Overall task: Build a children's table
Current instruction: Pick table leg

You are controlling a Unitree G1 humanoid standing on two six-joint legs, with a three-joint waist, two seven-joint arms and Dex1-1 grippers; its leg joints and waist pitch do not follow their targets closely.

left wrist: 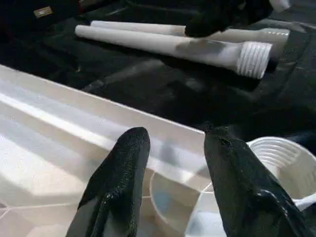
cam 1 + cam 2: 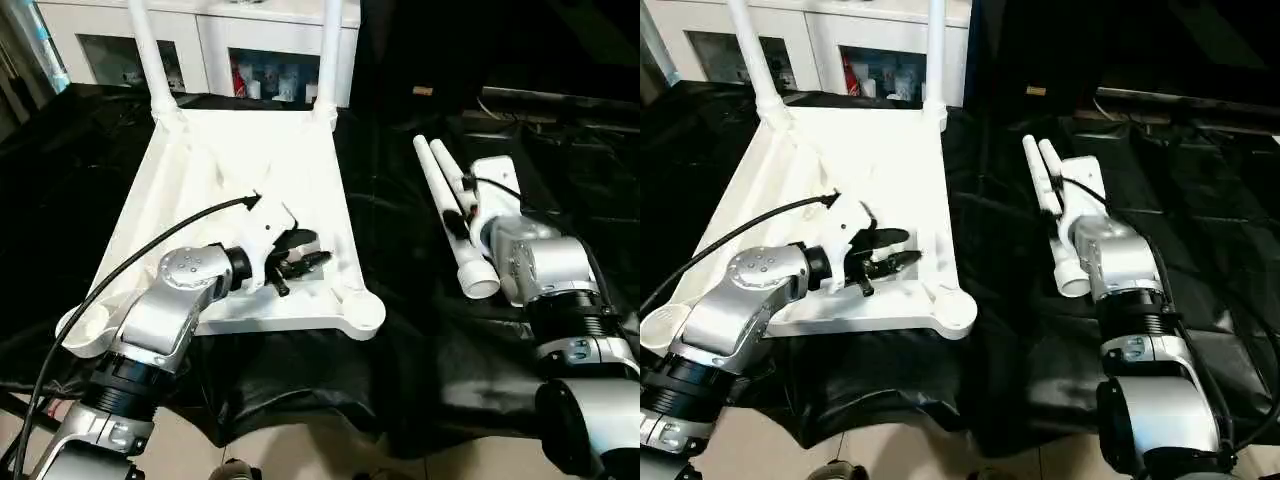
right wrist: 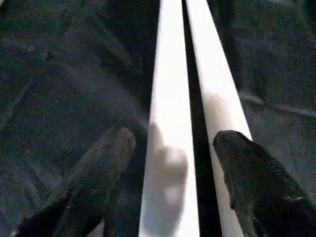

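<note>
Landmark: the inverted tabletop (image 2: 200, 190), lying ribbed side up on the black cloth (image 2: 400, 330) that covers the work surface.

Far left corner of the tabletop: one fitted leg (image 2: 148, 50) stands upright in its socket. Far right corner: a second fitted leg (image 2: 330, 45) stands likewise. Behind both, beyond the tabletop's far edge, is a white cabinet (image 2: 215, 40) with glass doors, which is no part of the task.

Near left corner of the tabletop: an empty socket (image 2: 88, 322). Over the tabletop's near right quarter hovers the left gripper (image 2: 297, 258), its black fingers (image 1: 118, 182) spread apart with nothing between them; in the left wrist view they frame the tabletop's rim. Near right corner: a second empty socket (image 2: 362, 310), its inner thread visible in the left wrist view.

Right of the tabletop, well apart from it on the cloth: two loose legs (image 2: 450, 215) lying side by side, touching or nearly so, threaded ends toward the robot. The right gripper (image 3: 173, 163) is poised over them, jaws spread and straddling the nearer leg without closing on it.

Progress, as judged: about half done. Two legs are seated; two remain to be picked up and screwed into the near sockets, after which the table must be turned upright.
</note>
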